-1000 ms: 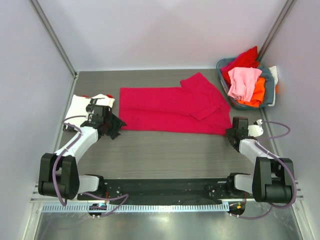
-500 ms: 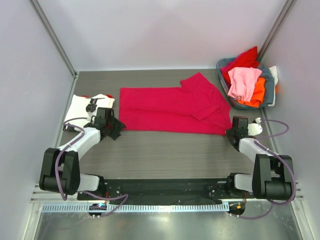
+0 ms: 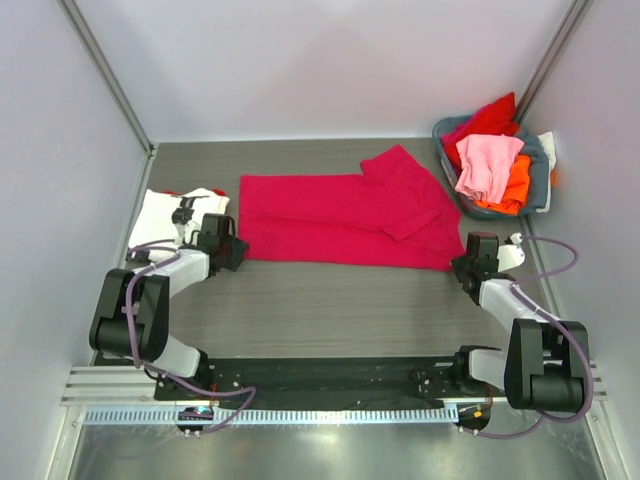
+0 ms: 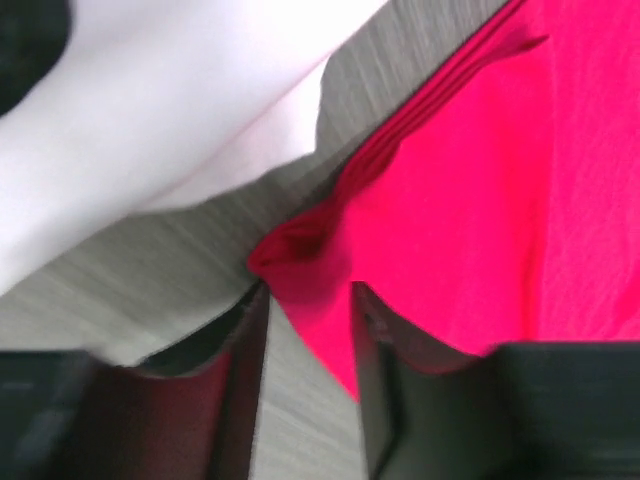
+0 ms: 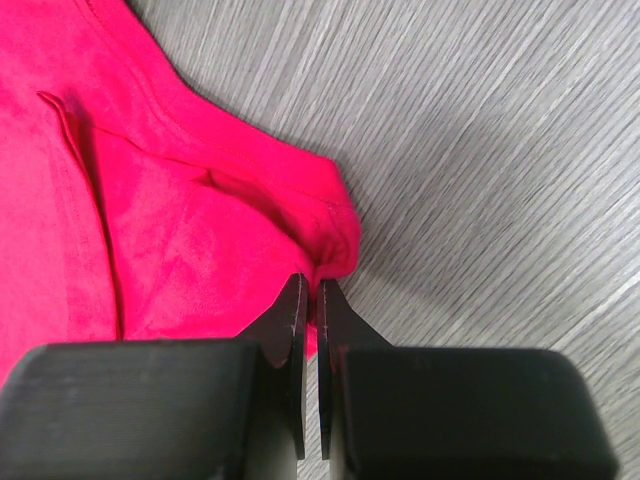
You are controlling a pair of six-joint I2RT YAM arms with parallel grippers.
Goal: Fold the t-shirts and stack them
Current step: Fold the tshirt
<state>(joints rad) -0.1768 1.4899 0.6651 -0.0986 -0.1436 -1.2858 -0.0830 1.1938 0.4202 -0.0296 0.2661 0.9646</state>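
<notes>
A crimson t-shirt [image 3: 340, 215] lies spread flat mid-table, one sleeve folded over at its right. My left gripper [image 3: 236, 250] sits at its near left corner. In the left wrist view that corner [image 4: 300, 250] lies between the two fingers [image 4: 375, 380], which stand apart on either side of it. My right gripper [image 3: 466, 262] is at the near right corner; in the right wrist view the gripper [image 5: 311, 285] is shut on the bunched crimson cloth [image 5: 200, 240]. A folded white t-shirt [image 3: 165, 210] lies at the far left, behind the left gripper, and its white cloth [image 4: 150, 110] shows in the left wrist view.
A grey-blue basket [image 3: 541, 190] stands at the back right, holding red [image 3: 490, 118], pink [image 3: 488, 165] and orange [image 3: 515, 185] tees. White walls close in the table on three sides. The arms' bases are on the rail at the near edge.
The left gripper has slid right and away from the base to the crimson shirt's near left corner, its jaws narrowing. The right gripper has shut on the near right corner.
</notes>
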